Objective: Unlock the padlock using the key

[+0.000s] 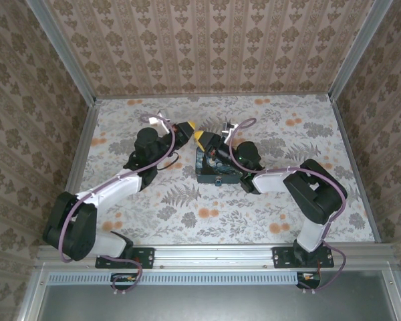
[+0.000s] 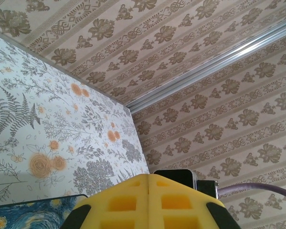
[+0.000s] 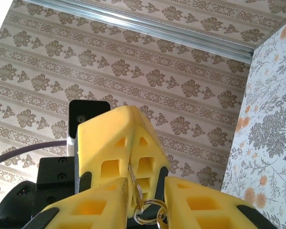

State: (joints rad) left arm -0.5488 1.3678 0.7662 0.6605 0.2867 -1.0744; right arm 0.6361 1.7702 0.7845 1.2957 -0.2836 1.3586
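Top external: you've got bare floral-print tabletop on every side, with the wallpapered walls well back. Both arms meet mid-table, just past the far-left corner of the dark-blue swirly-print box. Left gripper: yellow waffle-cut fingers pressed flat tog., pinching the thin metal key, w/ a wire ring dangling below. Right gripper: narrow gap, pads either side of that ring. Can't tell if it's clamped.

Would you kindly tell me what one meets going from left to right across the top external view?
The left arm's elbow → left gripper → right gripper → right arm's elbow.
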